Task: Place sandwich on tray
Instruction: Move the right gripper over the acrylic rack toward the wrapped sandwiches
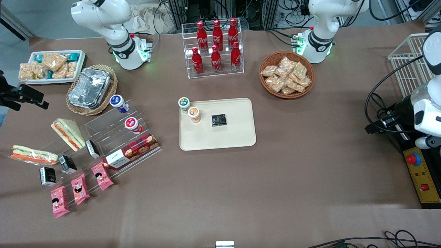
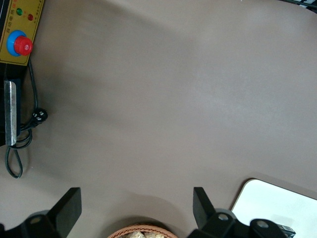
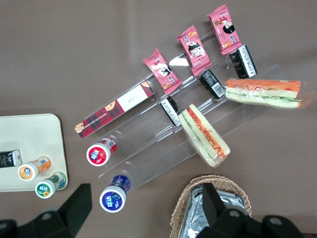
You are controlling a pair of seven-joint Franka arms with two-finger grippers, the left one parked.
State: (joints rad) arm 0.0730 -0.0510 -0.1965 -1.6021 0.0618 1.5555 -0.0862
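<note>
The sandwich is long and clear-wrapped, with green lettuce and an orange stripe. It lies flat at the working arm's end of the table, by the clear stepped stand, and also shows in the right wrist view. The beige tray lies mid-table and holds two small cups and a black packet; its corner shows in the right wrist view. My gripper is open and empty, high above the table between a blue-lidded cup and the foil basket, well apart from the sandwich. It is at the left edge of the front view.
A second sandwich with a pale bread face leans on the clear stand, farther from the camera than the first. A red biscuit box, pink snack packs, small black boxes, a cola bottle rack and a snack basket stand around.
</note>
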